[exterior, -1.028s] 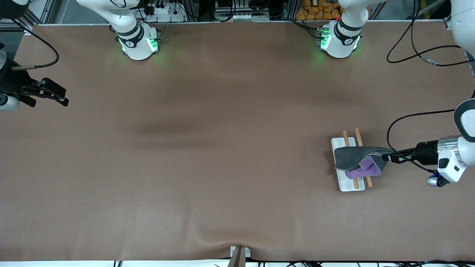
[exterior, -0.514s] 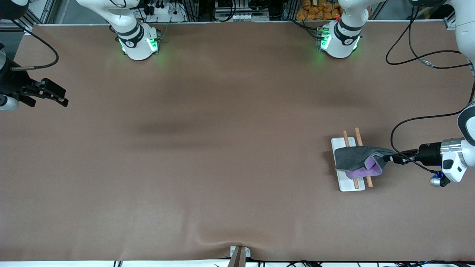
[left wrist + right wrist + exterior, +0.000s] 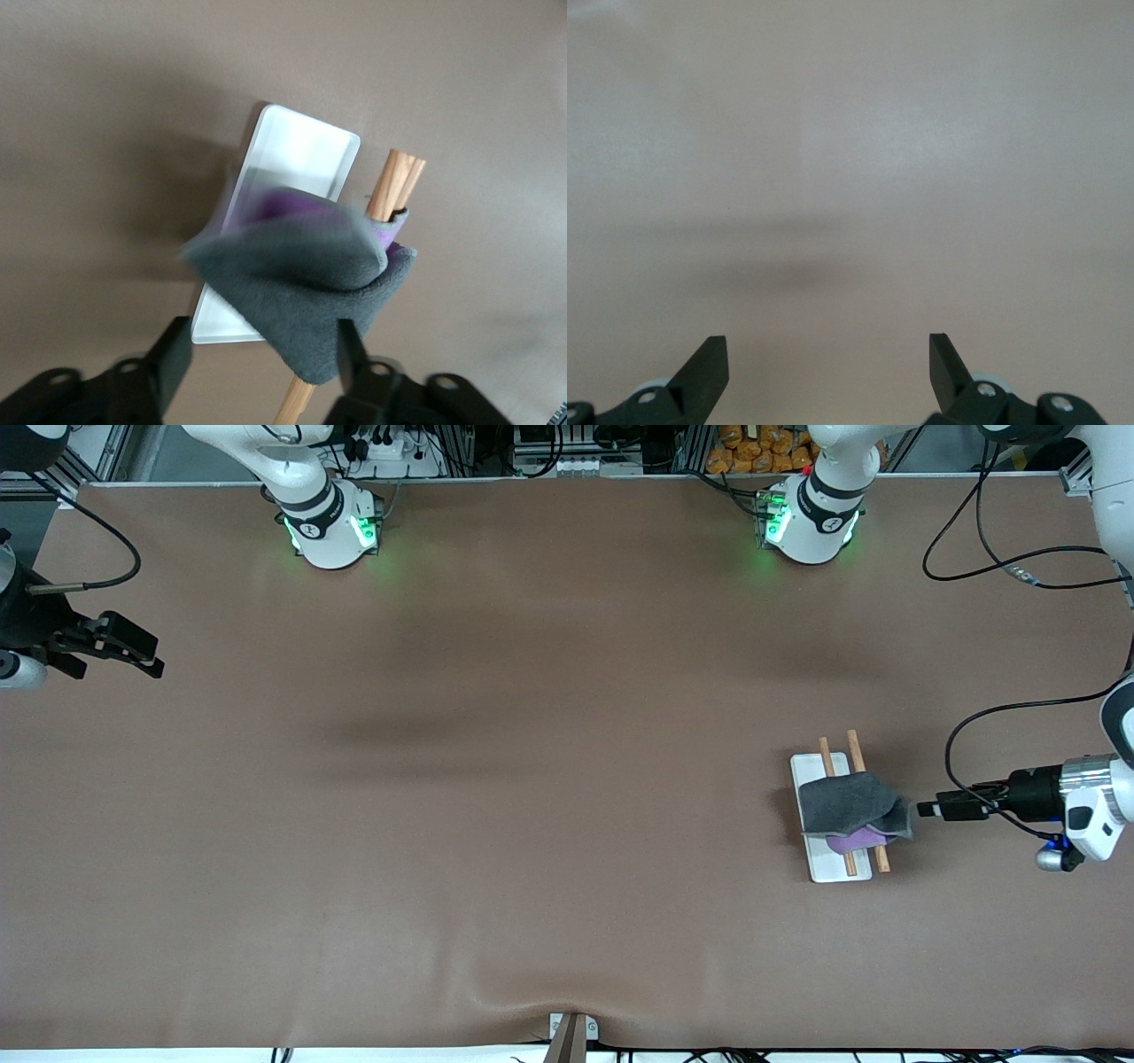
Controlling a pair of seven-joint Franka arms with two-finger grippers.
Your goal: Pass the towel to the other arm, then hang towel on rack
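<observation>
The towel [image 3: 852, 804] lies draped across the two wooden rods of the rack [image 3: 833, 819], in the right part of the front frame, a little below the middle, with its purple side hanging under the grey fold. The left pincer [image 3: 926, 810] is open and just beside the towel's edge, toward the left arm's end of the desk [image 3: 532, 779], holding nothing; in the left wrist view the cloth lies ahead of its two fingertips [image 3: 350, 350] without being pinched. The rods run roughly up and down in the frame, across the pincer's line of reach. The right pincer [image 3: 133, 651] waits open at the upper left, well apart. The hanging looks done.
</observation>
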